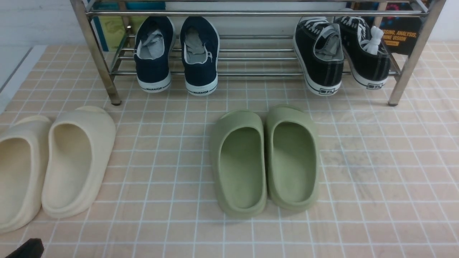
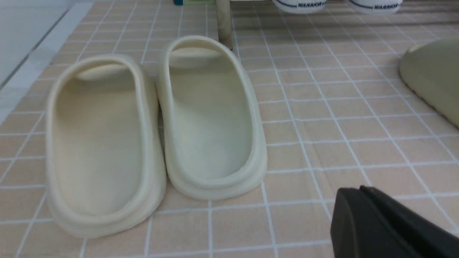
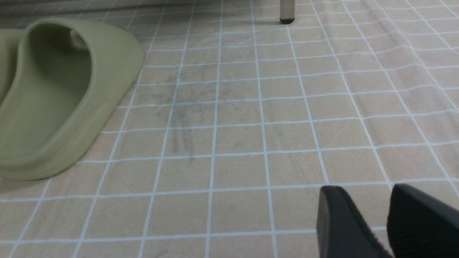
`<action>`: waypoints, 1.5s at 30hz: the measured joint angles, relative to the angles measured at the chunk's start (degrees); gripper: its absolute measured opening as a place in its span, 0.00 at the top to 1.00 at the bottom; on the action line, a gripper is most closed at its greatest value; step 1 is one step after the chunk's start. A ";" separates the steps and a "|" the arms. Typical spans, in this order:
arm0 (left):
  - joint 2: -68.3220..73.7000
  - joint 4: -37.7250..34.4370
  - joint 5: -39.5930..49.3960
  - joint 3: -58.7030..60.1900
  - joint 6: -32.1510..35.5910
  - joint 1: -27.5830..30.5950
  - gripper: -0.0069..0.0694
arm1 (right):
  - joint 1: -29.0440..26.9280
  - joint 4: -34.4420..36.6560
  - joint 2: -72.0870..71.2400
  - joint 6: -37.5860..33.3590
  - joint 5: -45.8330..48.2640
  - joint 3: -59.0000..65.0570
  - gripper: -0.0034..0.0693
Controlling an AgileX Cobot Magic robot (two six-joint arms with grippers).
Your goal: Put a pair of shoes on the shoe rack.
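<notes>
2 navy-blue canvas slip-on sneakers (image 1: 199, 70) were seen parked on the shiny steel shoe rack (image 1: 96, 53), long axes fwd, heels robot-ward, well ahead of L gripper (image 2: 358, 200) (nearer, fingers together, empty) & R gripper (image 3: 373, 200) (fingers apart).

Staged lab corner: checked cloth (image 1: 376, 161), shoe rack (image 1: 251, 13), machine-vision poster (image 1: 400, 36)

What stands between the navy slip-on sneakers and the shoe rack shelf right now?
Nothing visible: both navy slip-on sneakers already rest on the lower shelf of the shoe rack, left end, heels outward. The green slippers and cream slippers lie on the floor in front.
</notes>
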 joint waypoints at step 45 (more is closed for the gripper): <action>-0.31 -3.28 5.12 -0.33 3.76 3.13 0.85 | 0.00 0.00 0.00 -0.04 0.00 0.00 0.62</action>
